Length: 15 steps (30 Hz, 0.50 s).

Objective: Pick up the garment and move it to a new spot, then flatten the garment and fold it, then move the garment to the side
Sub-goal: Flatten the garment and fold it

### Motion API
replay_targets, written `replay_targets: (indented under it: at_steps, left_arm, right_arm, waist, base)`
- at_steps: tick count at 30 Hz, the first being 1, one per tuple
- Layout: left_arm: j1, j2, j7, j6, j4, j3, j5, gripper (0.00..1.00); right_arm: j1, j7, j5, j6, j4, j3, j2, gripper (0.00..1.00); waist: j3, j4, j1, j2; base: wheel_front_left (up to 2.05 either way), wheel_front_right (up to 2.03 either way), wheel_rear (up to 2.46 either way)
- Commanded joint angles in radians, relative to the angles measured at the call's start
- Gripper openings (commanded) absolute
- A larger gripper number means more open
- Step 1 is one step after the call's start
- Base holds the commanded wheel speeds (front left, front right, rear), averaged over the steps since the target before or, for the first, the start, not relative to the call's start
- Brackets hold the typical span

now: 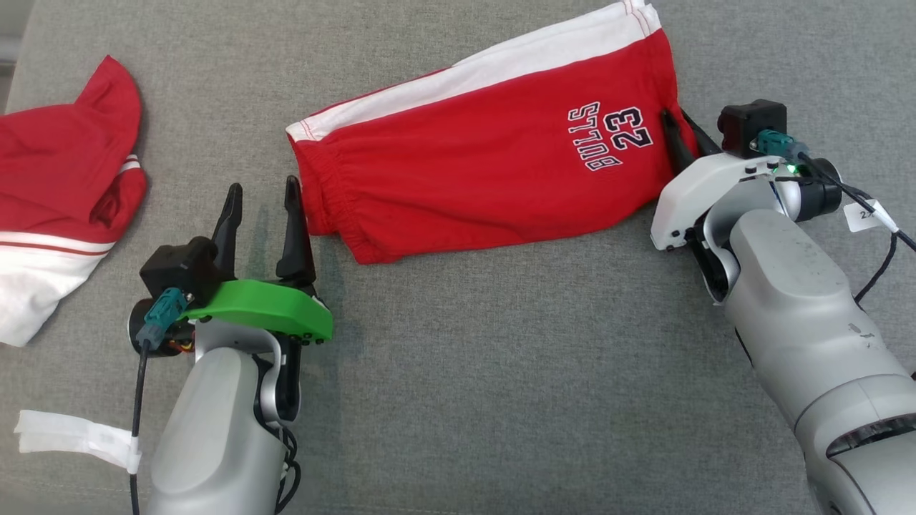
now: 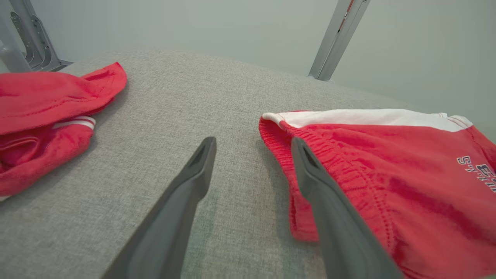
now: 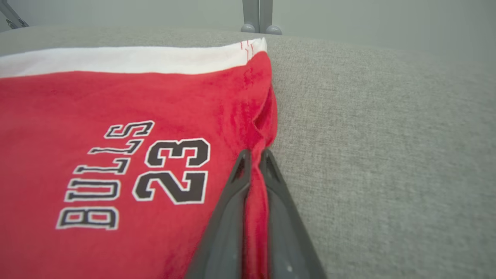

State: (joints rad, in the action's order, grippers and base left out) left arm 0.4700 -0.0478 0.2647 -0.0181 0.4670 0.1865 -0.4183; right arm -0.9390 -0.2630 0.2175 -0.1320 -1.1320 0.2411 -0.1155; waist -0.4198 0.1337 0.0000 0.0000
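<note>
Risk: I grip the folded red cotton shorts with a white side stripe [image 1: 494, 164] at one end only, so lifting now could drag them and undo the fold. They lie on the grey fabric bench [image 1: 501, 372]. The right fingers [image 3: 232, 217] are clamped on the hem. The left fingers [image 1: 293, 229] stand wide and empty, just beside the waistband.
</note>
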Motion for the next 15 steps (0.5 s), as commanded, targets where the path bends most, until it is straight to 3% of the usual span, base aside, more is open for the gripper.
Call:
replay_targets:
  at_steps: [1,15]
  left_arm:
    - [-0.019,-0.005,-0.001,-0.004,0.002,-0.004,0.019,1.0]
    - [-0.138,-0.005,-0.001,-0.004,0.005,-0.046,0.059,1.0]
  right_arm:
    - [0.038,0.009,0.021,0.002,-0.032,0.006,-0.004,0.0]
    - [0.221,0.0,0.176,0.002,0.124,-0.016,-0.055,0.0]
  waist:
    - [0.009,-0.006,0.0,0.0]
    - [0.152,-0.055,0.0,0.0]
  base:
    - [0.0,0.0,0.0]
    - [0.0,0.0,0.0]
